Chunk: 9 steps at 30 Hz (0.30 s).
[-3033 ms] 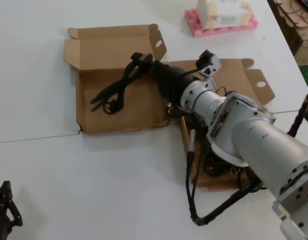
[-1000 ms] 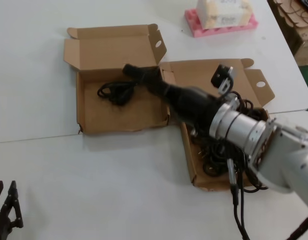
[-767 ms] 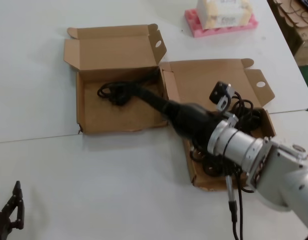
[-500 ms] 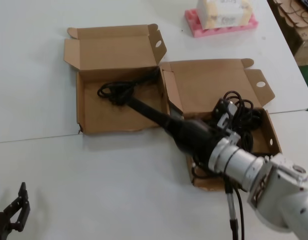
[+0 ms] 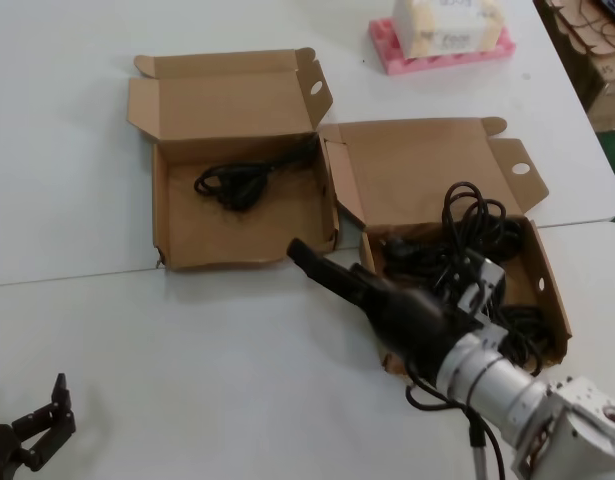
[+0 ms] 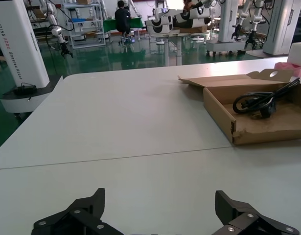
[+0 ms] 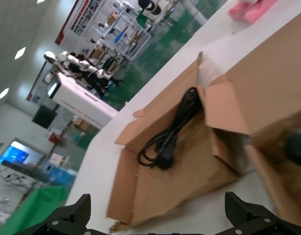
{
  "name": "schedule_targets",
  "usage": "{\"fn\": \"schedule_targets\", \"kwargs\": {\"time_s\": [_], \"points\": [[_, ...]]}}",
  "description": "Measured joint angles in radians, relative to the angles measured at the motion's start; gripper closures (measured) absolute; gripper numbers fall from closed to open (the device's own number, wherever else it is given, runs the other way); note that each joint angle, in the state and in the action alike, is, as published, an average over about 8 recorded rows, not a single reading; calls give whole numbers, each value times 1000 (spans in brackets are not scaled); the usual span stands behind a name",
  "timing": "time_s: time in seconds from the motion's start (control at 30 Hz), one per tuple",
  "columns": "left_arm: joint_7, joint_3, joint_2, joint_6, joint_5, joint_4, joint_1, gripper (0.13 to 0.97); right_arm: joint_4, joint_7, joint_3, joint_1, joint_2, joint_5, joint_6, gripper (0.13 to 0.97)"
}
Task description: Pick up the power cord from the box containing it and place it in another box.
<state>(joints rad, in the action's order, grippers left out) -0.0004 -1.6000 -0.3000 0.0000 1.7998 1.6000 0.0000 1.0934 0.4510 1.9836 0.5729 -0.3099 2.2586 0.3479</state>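
The power cord (image 5: 235,181), a small black coil with a plug, lies loose in the back of the left box (image 5: 177,240), the one with the creased lid strip. It also shows in the left wrist view (image 6: 260,100) and the right wrist view (image 7: 170,139). The plain-lidded right box (image 5: 427,165) holds a big tangle of black cords (image 5: 457,255). My right gripper (image 5: 305,258) is open and empty, over the table just in front of the left box's near right corner (image 7: 160,220). My left gripper (image 5: 42,432) is open and empty at the near left (image 6: 160,208).
A pink block with a white carton (image 5: 442,35) stands at the table's back. Stacked cardboard (image 5: 597,50) lies at the far right. A seam (image 5: 77,275) crosses the white table. The table's right edge runs close behind the right box.
My right gripper let go of the power cord in the left box and drew back out toward me. The cord lies still. My left gripper shifted slightly at the near left.
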Motion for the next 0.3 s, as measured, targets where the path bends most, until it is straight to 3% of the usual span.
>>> {"fn": "schedule_targets", "kwargs": {"time_s": [0.3], "points": [[0, 0, 0, 0, 0, 0, 0, 229, 103, 0, -78, -116, 2, -93, -71, 129]]}}
